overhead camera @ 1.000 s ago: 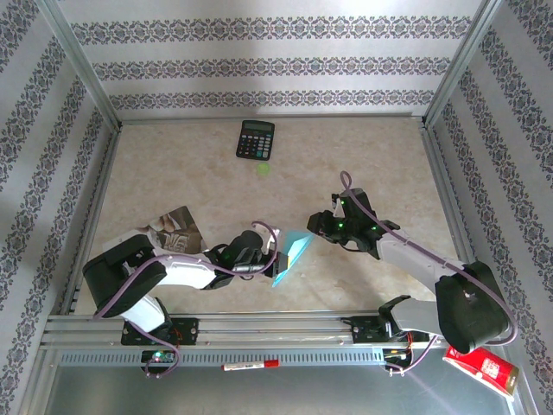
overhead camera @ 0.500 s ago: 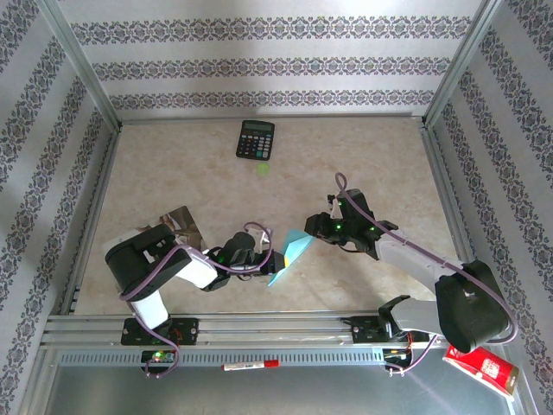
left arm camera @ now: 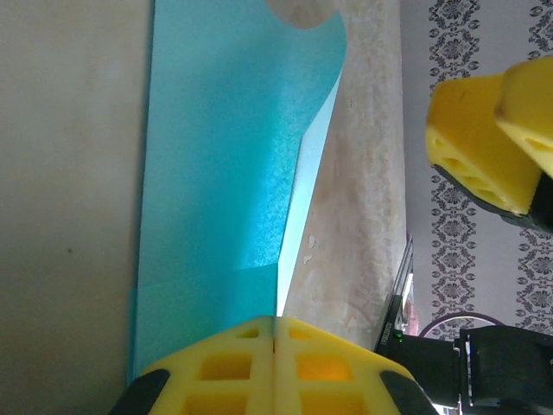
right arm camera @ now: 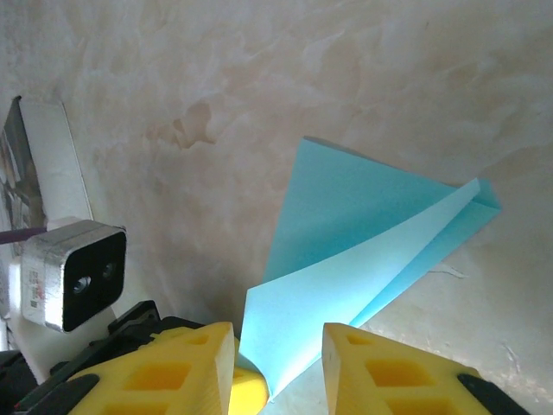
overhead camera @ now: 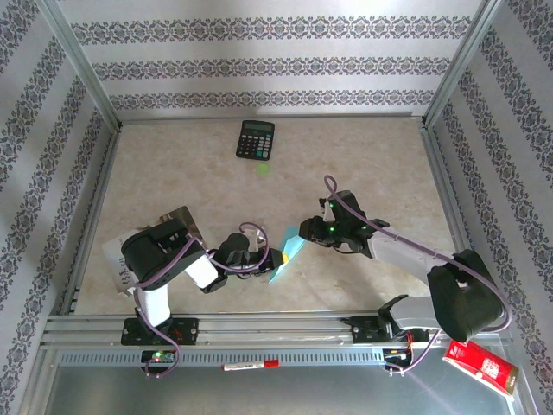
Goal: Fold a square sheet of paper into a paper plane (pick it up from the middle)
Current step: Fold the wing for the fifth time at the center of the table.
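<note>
Two end effectors are meeting at the sheet of paper (left arm camera: 225, 156), which is being held tilted over the desk (overhead camera: 363, 156), close to the middle of its near edge. The left end effector (left arm camera: 275, 324) is pinching the folded sheet's lower end, its pads pressed together. The right end effector (right arm camera: 278, 337) is standing with its jaws apart, and the loose curled flap is lying between them, not yet squeezed.

Judging by this, a fold is being set. To do it well, the right one should be closing on the flap near the crease only once both layers' edges are lining up. The left one should be holding firm without tugging, since thin paper is likely to slip or tear.

The desk is showing a pale marbled top. A calculator (overhead camera: 256, 138) is sitting near the far edge, a booklet (overhead camera: 177, 218) is lying by the left edge, partly under the left arm, and patterned wallpaper (overhead camera: 259, 69) is lining the walls around.
</note>
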Robot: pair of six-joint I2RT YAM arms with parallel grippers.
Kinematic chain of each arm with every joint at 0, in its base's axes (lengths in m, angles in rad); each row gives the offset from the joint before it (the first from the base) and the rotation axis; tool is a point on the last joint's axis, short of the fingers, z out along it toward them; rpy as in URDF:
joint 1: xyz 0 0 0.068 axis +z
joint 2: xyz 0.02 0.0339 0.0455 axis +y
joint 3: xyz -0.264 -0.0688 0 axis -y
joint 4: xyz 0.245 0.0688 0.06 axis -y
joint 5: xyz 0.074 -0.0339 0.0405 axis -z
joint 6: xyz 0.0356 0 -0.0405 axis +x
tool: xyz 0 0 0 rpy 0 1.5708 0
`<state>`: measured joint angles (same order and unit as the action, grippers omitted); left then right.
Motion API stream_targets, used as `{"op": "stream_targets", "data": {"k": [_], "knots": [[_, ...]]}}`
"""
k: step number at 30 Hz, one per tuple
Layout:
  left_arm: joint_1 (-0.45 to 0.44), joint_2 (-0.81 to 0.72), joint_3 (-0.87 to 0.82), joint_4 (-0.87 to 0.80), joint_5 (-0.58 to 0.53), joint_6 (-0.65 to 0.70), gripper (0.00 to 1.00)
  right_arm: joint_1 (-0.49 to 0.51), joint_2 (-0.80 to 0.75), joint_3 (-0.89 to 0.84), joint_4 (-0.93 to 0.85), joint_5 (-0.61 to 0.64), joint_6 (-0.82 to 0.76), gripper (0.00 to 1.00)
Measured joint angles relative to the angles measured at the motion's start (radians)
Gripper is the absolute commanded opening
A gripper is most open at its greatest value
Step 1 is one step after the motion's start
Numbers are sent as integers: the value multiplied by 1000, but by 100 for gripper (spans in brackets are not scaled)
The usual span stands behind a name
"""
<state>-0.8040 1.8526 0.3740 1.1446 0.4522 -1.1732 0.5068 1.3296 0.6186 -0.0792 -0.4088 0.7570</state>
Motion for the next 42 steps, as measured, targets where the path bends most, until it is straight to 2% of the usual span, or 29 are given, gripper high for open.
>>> {"op": "stream_targets", "data": {"k": [8, 16, 32, 42], "knots": [[10, 0, -6, 3, -1, -30, 0, 28, 62, 37, 1, 0, -26, 31], [29, 45, -21, 109, 12, -94, 0, 46, 97, 57, 1, 0, -32, 31], [46, 81, -28, 174, 25, -179, 0, 100, 209, 119, 17, -26, -60, 20], [53, 109, -36, 229, 26, -229, 0, 100, 257, 130, 31, -29, -74, 19]]}}
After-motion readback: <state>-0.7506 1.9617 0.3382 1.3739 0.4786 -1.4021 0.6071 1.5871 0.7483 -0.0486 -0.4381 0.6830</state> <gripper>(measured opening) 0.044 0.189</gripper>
